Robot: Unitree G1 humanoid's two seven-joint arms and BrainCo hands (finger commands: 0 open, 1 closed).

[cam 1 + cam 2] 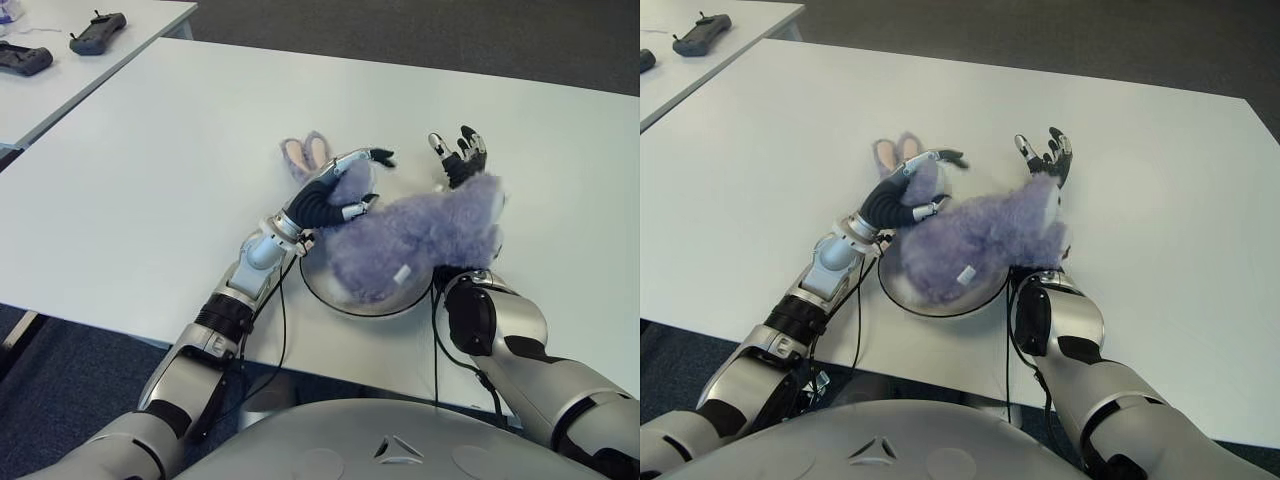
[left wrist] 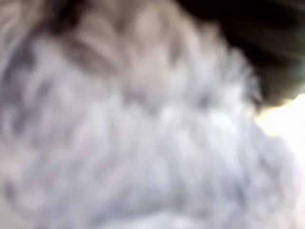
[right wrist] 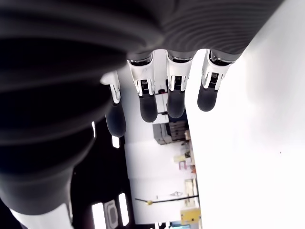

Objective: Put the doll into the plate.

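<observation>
Plate holds the purple doll, left hand on it.

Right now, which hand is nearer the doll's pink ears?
Left. The left hand lies on the doll just beside the ears; the right hand, fingers spread, shows at the doll's far end.

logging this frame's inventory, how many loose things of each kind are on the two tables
plush doll: 1, purple, lying in the plate between the two hands
plate: 1, metal
black handheld controllers: 2, one and another, both on the far table
clear and purple thing: 1, on the far table
total: at least 5
</observation>
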